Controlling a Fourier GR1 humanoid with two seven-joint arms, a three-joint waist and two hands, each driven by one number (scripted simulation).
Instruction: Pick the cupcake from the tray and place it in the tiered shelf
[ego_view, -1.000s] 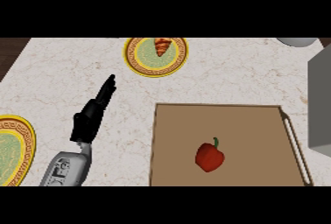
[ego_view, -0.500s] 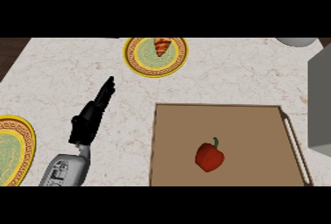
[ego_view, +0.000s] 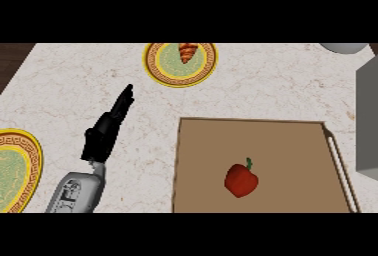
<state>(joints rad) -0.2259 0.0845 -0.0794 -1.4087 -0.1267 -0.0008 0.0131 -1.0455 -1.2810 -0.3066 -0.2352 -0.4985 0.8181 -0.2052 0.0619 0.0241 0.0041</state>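
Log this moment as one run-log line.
left hand: open, over counter | right hand: unseen | red pepper: on tray | cupcake: none seen

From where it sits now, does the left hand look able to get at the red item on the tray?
Probably yes. The left hand hovers open over bare counter, left of the tray. The red pepper-like item lies alone on the tray, with nothing between it and the hand. No cupcake shows there.

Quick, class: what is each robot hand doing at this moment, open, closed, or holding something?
Left robot hand: open, fingers straight, holding nothing, over the counter.
Right robot hand: not in view.
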